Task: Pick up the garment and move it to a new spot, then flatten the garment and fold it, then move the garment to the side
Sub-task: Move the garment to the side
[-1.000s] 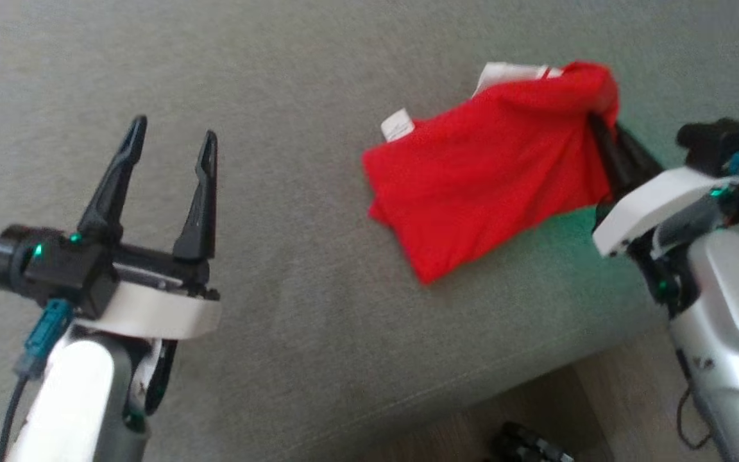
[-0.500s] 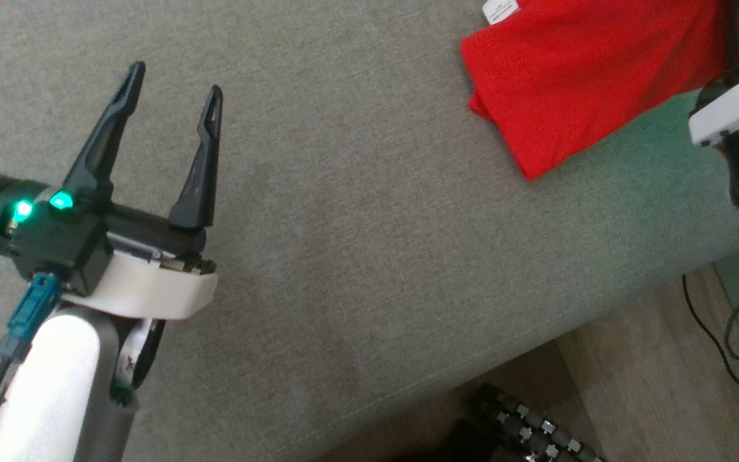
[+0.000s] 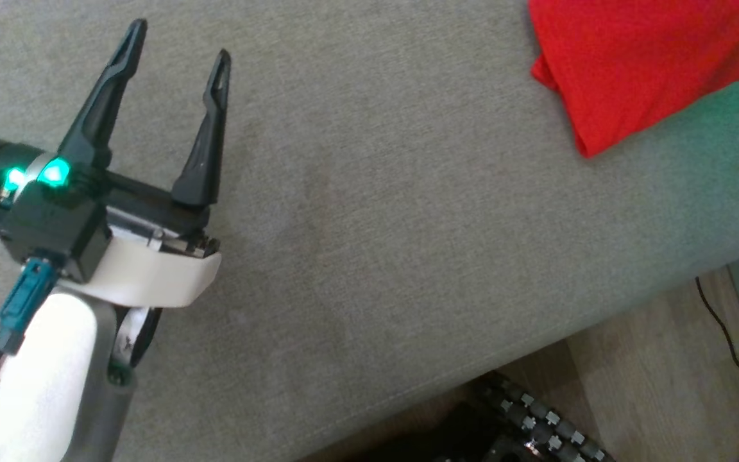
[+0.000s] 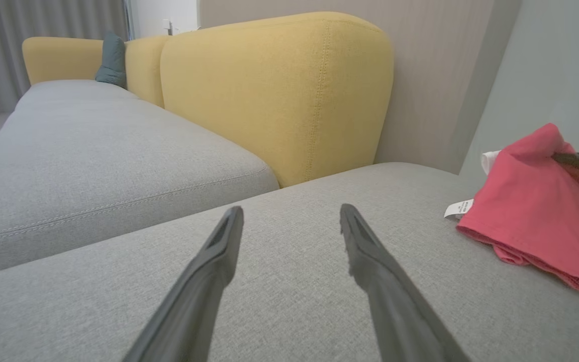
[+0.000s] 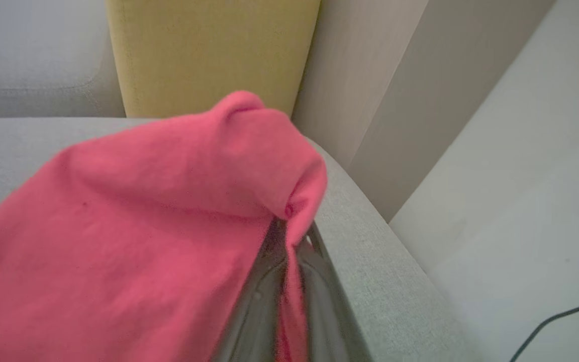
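Garment (image 3: 632,64) and left gripper (image 3: 180,40) sit well apart in the head view. The red cloth lies on the grey seat cushion (image 3: 376,224), far to that gripper's right and a little beyond its fingertips. The gripper hovers over bare upholstery, its two fingers spread with nothing between them. I judge it is parked there to keep clear while the other arm handles the cloth. From the left wrist, the garment is again off to the right of the spread fingers. Its lower folds rest on the cushion, with a white label (image 4: 459,208) at the edge nearest them. Its top corner is drawn up into a peak where a dark finger of the right gripper (image 4: 578,161) enters. That tented shape suggests a lift by one corner, with the rest draping. From the right wrist, the fingers are pressed together on a fold of the cloth, which bunches over their tips and spreads away to their left. The yellow backrest (image 5: 209,50) stands ahead of them. This looks like a carrying step, though which one I cannot tell.
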Robot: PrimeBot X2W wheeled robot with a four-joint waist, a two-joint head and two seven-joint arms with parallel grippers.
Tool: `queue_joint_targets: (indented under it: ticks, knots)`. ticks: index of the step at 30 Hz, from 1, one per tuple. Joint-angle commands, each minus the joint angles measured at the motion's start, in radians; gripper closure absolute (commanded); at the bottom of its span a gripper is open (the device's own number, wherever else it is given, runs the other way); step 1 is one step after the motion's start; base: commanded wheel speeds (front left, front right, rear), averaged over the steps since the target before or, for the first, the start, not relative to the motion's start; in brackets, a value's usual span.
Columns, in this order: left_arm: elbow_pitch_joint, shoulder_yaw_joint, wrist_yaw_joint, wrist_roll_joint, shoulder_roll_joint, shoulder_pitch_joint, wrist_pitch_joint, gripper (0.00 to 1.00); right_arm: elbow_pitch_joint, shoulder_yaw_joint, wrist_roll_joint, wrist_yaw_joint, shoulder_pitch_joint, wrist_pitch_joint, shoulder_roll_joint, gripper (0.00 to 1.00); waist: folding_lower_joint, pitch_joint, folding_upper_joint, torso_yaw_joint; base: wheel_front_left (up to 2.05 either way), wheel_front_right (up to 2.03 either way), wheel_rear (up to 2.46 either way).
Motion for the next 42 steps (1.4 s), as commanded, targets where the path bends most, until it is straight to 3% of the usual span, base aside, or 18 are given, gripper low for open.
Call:
queue_joint_targets:
  ticks: [1,8,9,10,11,12,13,14,21,25,33,42]
  knots:
    - [-0.04,0.026,-0.002,0.012,0.018,-0.028,-0.004,0.0,-0.021,-0.006,-0.013,-0.001,-0.012,-0.012,-0.013,1.0,-0.0001,0.009,0.0,0.007,0.0,0.0,0.0]
    - [-0.035,0.026,-0.002,0.011,0.023,-0.046,-0.017,0.0,0.018,-0.058,-0.095,-0.001,-0.032,-0.044,0.01,1.0,-0.0001,0.036,0.0,0.021,0.0,0.0,0.0]
    - [-0.032,0.026,-0.002,0.01,0.023,-0.048,-0.019,0.0,0.02,-0.061,-0.105,-0.001,-0.034,-0.051,0.013,0.88,-0.0001,0.039,0.0,0.023,0.0,0.0,0.0]
    - [-0.03,0.025,-0.002,0.009,0.024,-0.05,-0.021,0.0,0.022,-0.065,-0.112,-0.001,-0.035,-0.057,0.016,0.65,-0.0001,0.04,0.0,0.024,0.0,0.0,0.0]
    - [-0.028,0.025,-0.002,0.008,0.024,-0.051,-0.023,0.0,0.024,-0.069,-0.124,-0.001,-0.035,-0.061,0.019,0.51,-0.0001,0.041,0.0,0.026,0.0,0.0,0.0]
    - [-0.026,0.025,-0.002,0.007,0.023,-0.053,-0.025,0.0,0.024,-0.074,-0.136,-0.001,-0.034,-0.067,0.023,0.22,-0.0001,0.042,0.0,0.028,0.0,0.0,0.0]
    - [-0.023,0.024,-0.001,0.007,0.023,-0.054,-0.027,0.0,0.023,-0.083,-0.146,-0.001,-0.031,-0.072,0.029,0.04,-0.0001,0.042,0.0,0.03,0.0,0.0,0.0]
    - [-0.02,0.024,0.0,0.006,0.023,-0.055,-0.03,0.0,0.023,-0.097,-0.157,-0.001,-0.026,-0.075,0.034,0.0,-0.0001,0.041,0.0,0.031,0.0,0.0,0.0]
    - [0.01,0.022,0.009,-0.005,0.014,-0.041,-0.058,0.0,-0.022,-0.192,-0.2,-0.001,0.06,-0.111,0.085,0.0,-0.0001,-0.002,0.0,0.049,0.0,0.0,0.0]
    - [0.042,0.024,0.021,-0.02,0.002,-0.013,-0.08,0.0,-0.084,-0.196,-0.193,-0.001,0.149,-0.133,0.124,0.0,-0.0001,-0.059,0.0,0.064,0.0,0.0,0.0]
    - [0.103,0.033,0.061,-0.053,-0.029,0.077,-0.116,0.0,-0.297,-0.088,-0.136,-0.001,0.366,-0.145,0.208,0.0,-0.0001,-0.181,0.0,0.116,0.0,0.0,0.0]
    - [0.168,0.048,0.085,-0.094,-0.057,0.17,-0.144,0.0,-0.503,0.06,-0.078,-0.001,0.527,-0.074,0.236,0.0,-0.0001,-0.296,0.0,0.194,0.0,0.0,0.0]
